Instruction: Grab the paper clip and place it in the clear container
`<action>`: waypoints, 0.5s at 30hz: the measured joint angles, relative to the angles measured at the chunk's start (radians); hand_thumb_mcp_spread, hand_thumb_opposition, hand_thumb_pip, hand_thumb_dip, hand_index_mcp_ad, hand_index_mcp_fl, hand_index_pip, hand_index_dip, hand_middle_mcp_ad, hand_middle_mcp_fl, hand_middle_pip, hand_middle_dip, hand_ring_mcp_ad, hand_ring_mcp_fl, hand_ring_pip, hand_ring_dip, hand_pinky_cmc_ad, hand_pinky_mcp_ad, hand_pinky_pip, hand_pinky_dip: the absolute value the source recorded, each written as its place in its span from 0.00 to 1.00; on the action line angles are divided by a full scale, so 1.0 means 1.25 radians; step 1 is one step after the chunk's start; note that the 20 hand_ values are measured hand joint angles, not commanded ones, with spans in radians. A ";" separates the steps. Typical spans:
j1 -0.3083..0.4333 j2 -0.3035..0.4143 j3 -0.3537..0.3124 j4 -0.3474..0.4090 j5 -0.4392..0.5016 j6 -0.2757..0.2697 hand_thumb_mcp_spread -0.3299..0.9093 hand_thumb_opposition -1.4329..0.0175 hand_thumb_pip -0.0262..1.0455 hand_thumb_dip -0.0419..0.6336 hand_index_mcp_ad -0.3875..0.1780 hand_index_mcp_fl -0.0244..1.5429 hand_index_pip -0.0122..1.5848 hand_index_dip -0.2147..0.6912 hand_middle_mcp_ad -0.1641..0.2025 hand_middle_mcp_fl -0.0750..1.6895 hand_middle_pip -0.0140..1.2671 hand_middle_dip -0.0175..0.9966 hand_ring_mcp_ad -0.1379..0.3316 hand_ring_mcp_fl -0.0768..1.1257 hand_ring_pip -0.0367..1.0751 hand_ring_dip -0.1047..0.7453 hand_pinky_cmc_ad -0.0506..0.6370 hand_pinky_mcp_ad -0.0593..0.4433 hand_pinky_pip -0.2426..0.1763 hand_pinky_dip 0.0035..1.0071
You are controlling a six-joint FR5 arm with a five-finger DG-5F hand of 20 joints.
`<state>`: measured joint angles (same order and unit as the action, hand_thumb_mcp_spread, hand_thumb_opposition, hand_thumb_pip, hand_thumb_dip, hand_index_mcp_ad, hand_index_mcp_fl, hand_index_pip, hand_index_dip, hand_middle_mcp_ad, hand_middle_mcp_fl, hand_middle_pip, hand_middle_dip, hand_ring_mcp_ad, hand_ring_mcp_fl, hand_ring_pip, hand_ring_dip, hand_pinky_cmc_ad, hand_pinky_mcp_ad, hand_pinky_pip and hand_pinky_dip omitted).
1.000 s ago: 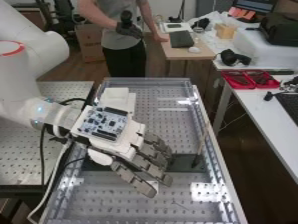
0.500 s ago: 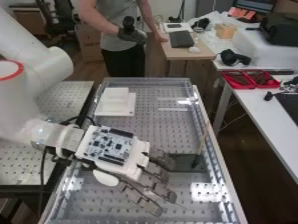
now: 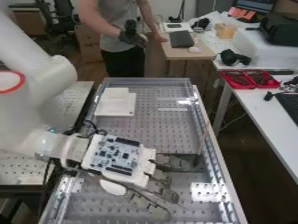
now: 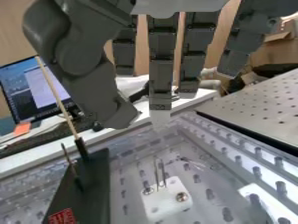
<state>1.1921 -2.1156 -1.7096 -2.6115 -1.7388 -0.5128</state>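
Currently, the arm [image 3: 40, 75] enters from the left in the high view. The hand [image 3: 123, 160] is low over the clear-walled tray [image 3: 206, 122], its back upward and bearing a circuit board [image 3: 116, 155]. Landmark for all positions: the dark green plate [image 4: 93, 190].

Hand pose: open. The fingers [image 4: 161, 75] are straight and a little spread, pointing away from the arm, over and beside the plate. The thumb [image 4: 100, 85] hangs apart from them, slightly bent, toward the plate's side. Wrist extends roughly in line with the forearm. Contact between fingertips and plate: cannot tell.

Task object: the probable paper clip [image 4: 193, 162], a thin wire-like piece, lies on the tray floor near the plate, past a small white block [image 4: 165, 200]; identity uncertain at this scale. The block sits just beside the plate, apart from it, with two thin metal prongs [image 4: 159, 172] upright on it.

Other positions: a thin wooden stick [image 4: 53, 90] with a dark lower end stands tilted at the plate. The larger white piece [image 3: 115, 104] lies well apart from the plate, toward the tray's far end. The red bins [image 3: 249, 80] are on the side table, outside the tray, well apart from the plate.
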 joint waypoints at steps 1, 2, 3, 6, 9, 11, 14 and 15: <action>-0.001 -0.003 0.002 0.001 -0.004 -0.003 0.66 0.41 0.80 0.55 0.48 0.03 0.34 0.10 0.62 0.24 0.60 0.58 0.48 0.28 0.28 0.55 0.53 0.64 0.63 0.22; -0.002 -0.005 0.003 0.001 -0.006 -0.005 0.66 0.41 0.80 0.55 0.48 0.02 0.34 0.10 0.62 0.24 0.60 0.59 0.46 0.29 0.28 0.55 0.53 0.64 0.63 0.22; -0.002 -0.008 0.006 0.002 -0.009 -0.009 0.66 0.41 0.79 0.55 0.48 0.03 0.33 0.10 0.62 0.25 0.60 0.60 0.47 0.31 0.28 0.57 0.53 0.64 0.63 0.21; -0.006 -0.016 0.010 0.004 -0.019 -0.016 0.67 0.41 0.78 0.55 0.48 0.06 0.32 0.10 0.61 0.25 0.60 0.60 0.46 0.33 0.28 0.59 0.55 0.65 0.62 0.20; -0.009 -0.019 0.010 0.013 -0.023 -0.014 0.69 0.41 0.78 0.55 0.48 0.09 0.32 0.10 0.61 0.27 0.60 0.62 0.45 0.32 0.28 0.60 0.55 0.64 0.66 0.19; -0.012 -0.021 0.009 0.021 -0.026 -0.015 0.69 0.41 0.78 0.55 0.47 0.10 0.32 0.10 0.61 0.27 0.60 0.62 0.45 0.34 0.27 0.61 0.55 0.64 0.67 0.19; -0.014 -0.023 0.007 0.030 -0.030 -0.016 0.69 0.41 0.78 0.55 0.47 0.13 0.31 0.10 0.60 0.28 0.60 0.62 0.45 0.34 0.27 0.61 0.58 0.62 0.70 0.19; -0.015 -0.023 0.006 0.034 -0.030 -0.015 0.70 0.41 0.78 0.55 0.47 0.13 0.31 0.10 0.61 0.27 0.60 0.63 0.44 0.34 0.27 0.62 0.57 0.62 0.70 0.19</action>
<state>1.1738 -2.1448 -1.7022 -2.5695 -1.7765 -0.5318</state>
